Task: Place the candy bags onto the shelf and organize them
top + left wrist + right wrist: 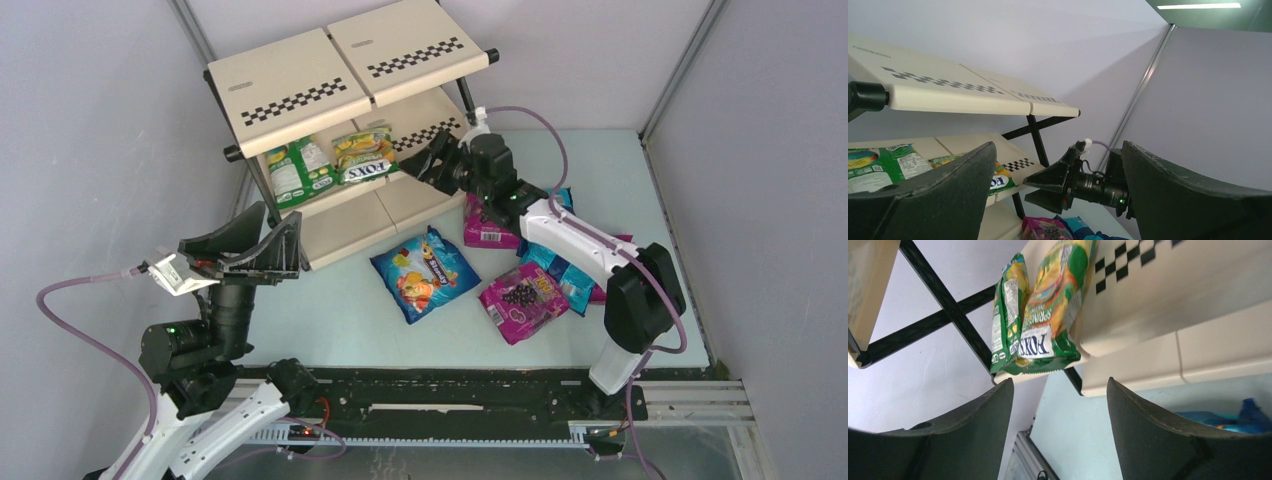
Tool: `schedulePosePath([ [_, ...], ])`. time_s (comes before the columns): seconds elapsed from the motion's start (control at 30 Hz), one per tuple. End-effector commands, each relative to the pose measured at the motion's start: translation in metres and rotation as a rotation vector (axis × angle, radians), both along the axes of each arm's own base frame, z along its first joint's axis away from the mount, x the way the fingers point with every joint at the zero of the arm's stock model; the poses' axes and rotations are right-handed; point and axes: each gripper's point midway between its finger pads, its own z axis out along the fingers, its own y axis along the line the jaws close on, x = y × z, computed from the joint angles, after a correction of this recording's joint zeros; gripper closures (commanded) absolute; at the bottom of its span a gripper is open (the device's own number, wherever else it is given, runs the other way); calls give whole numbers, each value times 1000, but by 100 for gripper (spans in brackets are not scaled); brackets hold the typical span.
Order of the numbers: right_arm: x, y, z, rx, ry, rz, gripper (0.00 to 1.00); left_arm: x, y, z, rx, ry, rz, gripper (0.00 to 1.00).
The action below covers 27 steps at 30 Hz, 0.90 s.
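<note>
The shelf (300, 75) stands at the back left. Two green-yellow candy bags (297, 170) (364, 155) lie side by side on its middle tier; the right wrist view shows them (1053, 310) from the side. My right gripper (420, 160) hovers just right of them at that tier's front edge, open and empty (1060, 390). On the table lie a blue bag with orange fruit (424, 272), three magenta bags (523, 300) (487, 228) and teal bags (562, 275), partly under the right arm. My left gripper (275, 235) is raised at the left, open and empty (1059, 147).
Grey walls close in the table on the left, back and right. A black rail (450, 385) runs along the near edge between the arm bases. The shelf's black cross-braced frame (948, 305) shows behind the tiers.
</note>
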Motion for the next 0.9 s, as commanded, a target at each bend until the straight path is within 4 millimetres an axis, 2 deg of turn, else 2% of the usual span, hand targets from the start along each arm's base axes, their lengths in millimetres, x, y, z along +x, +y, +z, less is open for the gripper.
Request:
schedulePosePath([
  [0.0, -4, 25, 19, 166, 4, 2, 25, 2, 0, 1, 14, -10, 17, 0],
  [0.17, 2, 34, 16, 229, 25, -3, 32, 3, -1, 1, 15, -9, 18, 0],
  [0.33, 12, 35, 8, 244, 43, -19, 44, 1, 0, 2, 14, -14, 15, 0],
  [0.53, 24, 43, 15, 258, 38, 5, 66, 1, 1, 2, 14, -14, 18, 0],
  [0.67, 34, 53, 14, 238, 35, 17, 85, 1, 1, 2, 13, -16, 17, 0],
  [0.87, 46, 53, 15, 263, 45, -27, 100, 0, 2, 2, 9, -17, 19, 0],
])
